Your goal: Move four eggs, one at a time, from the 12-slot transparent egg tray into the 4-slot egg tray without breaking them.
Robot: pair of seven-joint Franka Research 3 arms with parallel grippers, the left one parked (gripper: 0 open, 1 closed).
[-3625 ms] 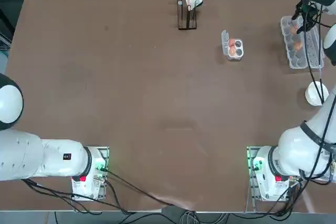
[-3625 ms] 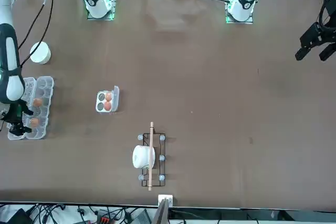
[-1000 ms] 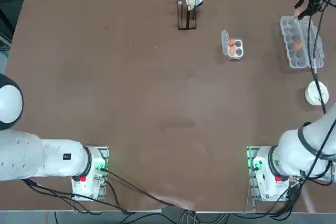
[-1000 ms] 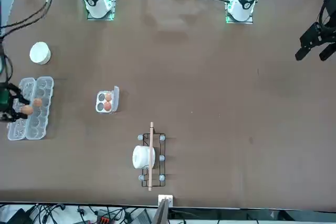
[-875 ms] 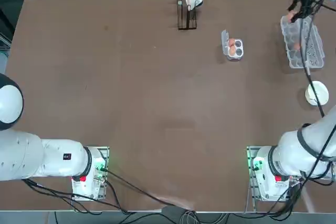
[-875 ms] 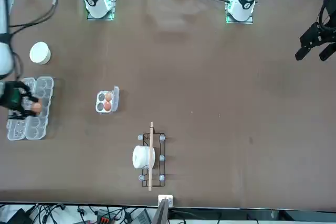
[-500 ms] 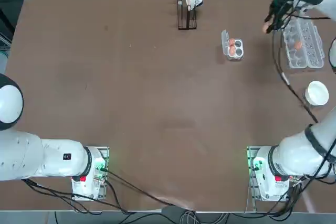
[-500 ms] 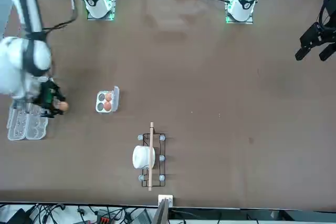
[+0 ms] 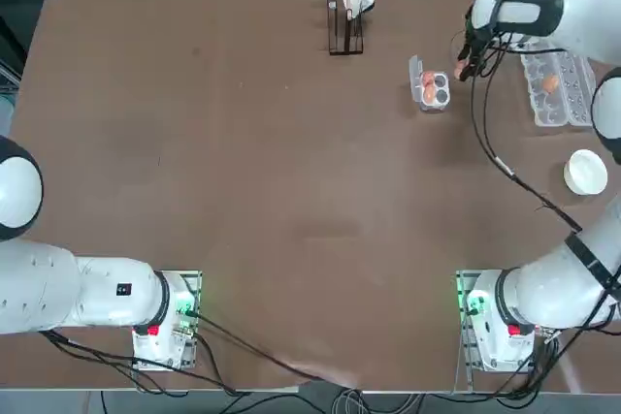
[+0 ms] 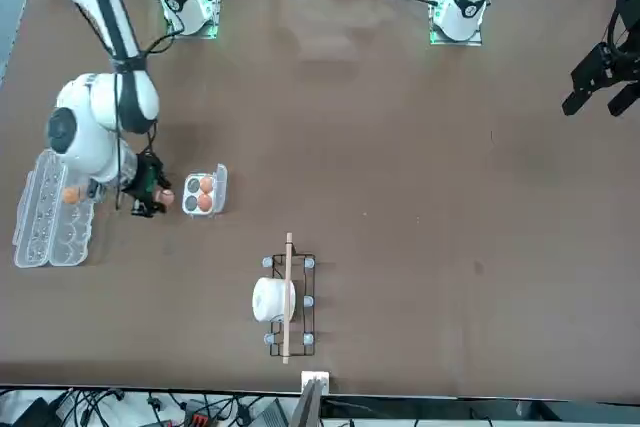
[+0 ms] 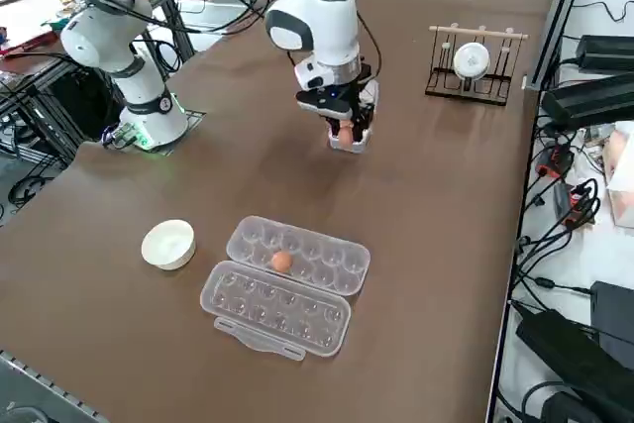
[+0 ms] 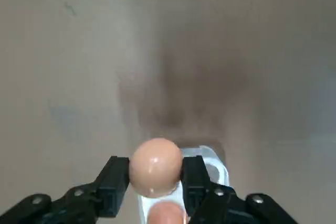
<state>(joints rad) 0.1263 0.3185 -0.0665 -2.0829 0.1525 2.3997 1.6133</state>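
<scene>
My right gripper (image 9: 465,67) hangs just beside the 4-slot egg tray (image 9: 441,91), on the side toward the long tray, shut on an orange-brown egg (image 12: 154,166). In the wrist view the black fingers (image 12: 115,178) press the egg from both sides, with the small tray's rim (image 12: 209,162) below. Two eggs (image 9: 428,79) (image 9: 428,95) sit in the small tray's cups next to its open lid. The 12-slot transparent egg tray (image 11: 302,256) lies open near the table's right edge with one egg (image 11: 281,261) in it. The front view shows the held egg (image 10: 166,196) next to the small tray (image 10: 190,197).
A white round bowl (image 9: 585,172) stands near the long tray, toward the robot. A black wire rack (image 9: 345,34) holding a white cup and a wooden stick is at the table's far edge. Cables trail from my arm over the right side.
My right gripper has carried the egg away from the long tray, leftward in the top view, to the edge of the small tray. One egg stays in the long tray.
</scene>
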